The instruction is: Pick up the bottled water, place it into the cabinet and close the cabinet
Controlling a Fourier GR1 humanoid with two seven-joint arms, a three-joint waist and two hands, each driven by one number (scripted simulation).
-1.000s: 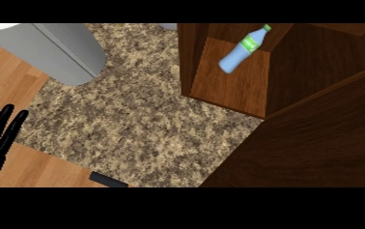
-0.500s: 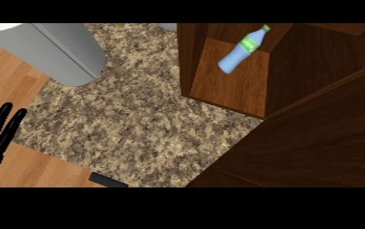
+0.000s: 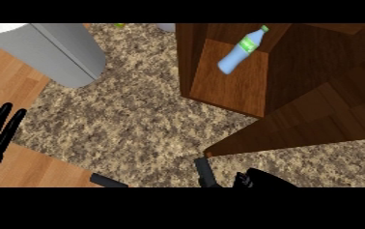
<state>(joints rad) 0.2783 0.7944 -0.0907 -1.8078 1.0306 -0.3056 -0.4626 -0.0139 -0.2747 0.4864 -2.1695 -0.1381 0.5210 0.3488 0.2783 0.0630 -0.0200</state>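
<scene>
The bottled water (image 3: 242,50), pale blue with a green label and cap, lies tilted on the shelf inside the wooden cabinet (image 3: 230,85) at the upper right. The cabinet's door (image 3: 306,121) stands partly swung, and its lower corner reaches out over the counter. My right hand (image 3: 258,179) shows at the bottom edge just below that corner. The straight dark piece beside it, at the door's edge, is the door's handle. My left hand (image 3: 8,127) rests open at the left edge, fingers up, far from the bottle.
A grey rounded appliance (image 3: 57,49) stands at the upper left on the speckled stone counter (image 3: 135,112). Wooden floor (image 3: 28,167) shows at the lower left. A small dark piece (image 3: 107,180) sits at the bottom edge. Small items peek in along the top edge.
The cabinet door has swung, its lower edge drawing back toward the cabinet and uncovering counter at the lower right. My right hand has come into view below the door's corner. Bottle and left hand are unmoved.
</scene>
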